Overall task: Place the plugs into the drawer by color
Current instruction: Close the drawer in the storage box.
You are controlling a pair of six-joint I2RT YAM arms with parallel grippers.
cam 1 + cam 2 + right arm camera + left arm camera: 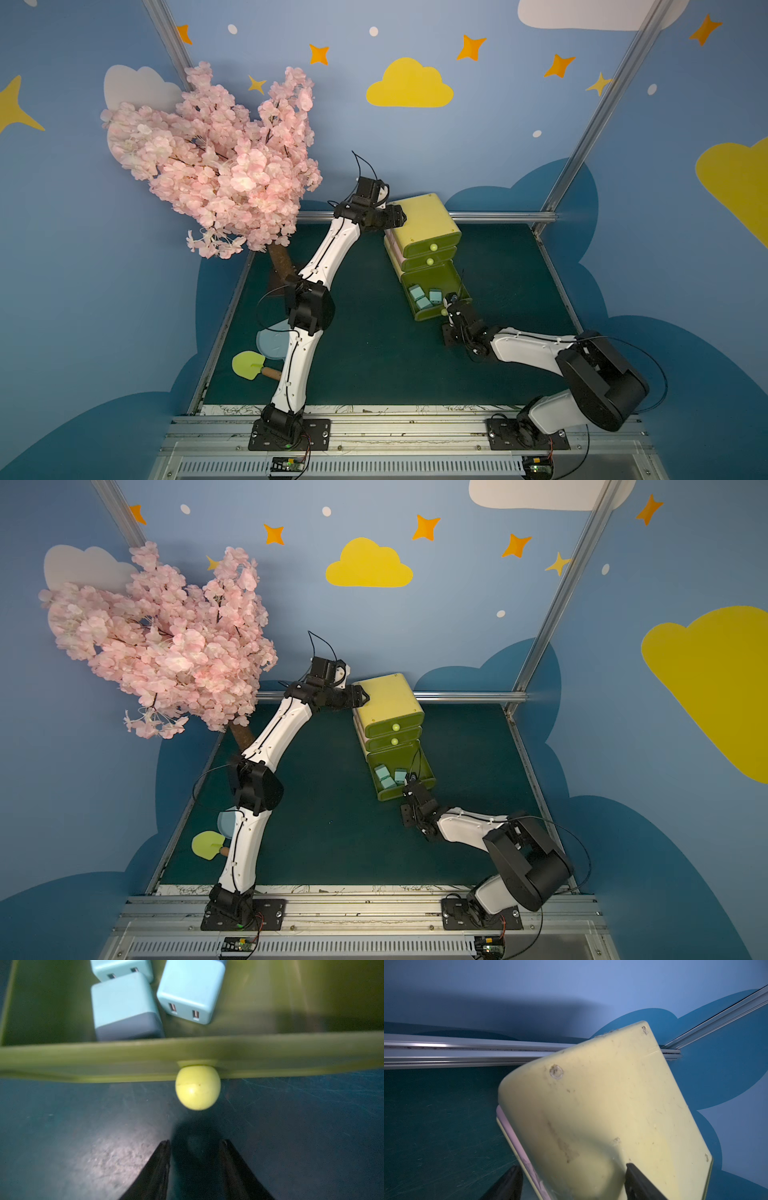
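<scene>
The yellow-green drawer cabinet stands at the back of the mat, its two upper drawers closed. The bottom drawer is pulled out. Three light blue plugs lie inside it, seen close in the right wrist view as plugs. My right gripper hovers low over the mat just in front of the bottom drawer's round knob. Its jaws stand slightly apart, and the knob is ahead of them, not between them. My left gripper is open astride the cabinet's upper back corner, one finger over the top, the other beside the side wall.
A pink blossom tree fills the back left, with its trunk on the mat's left edge. A pale blue plate and a green toy shovel lie at the front left beside my left arm. An aluminium rail runs behind the cabinet.
</scene>
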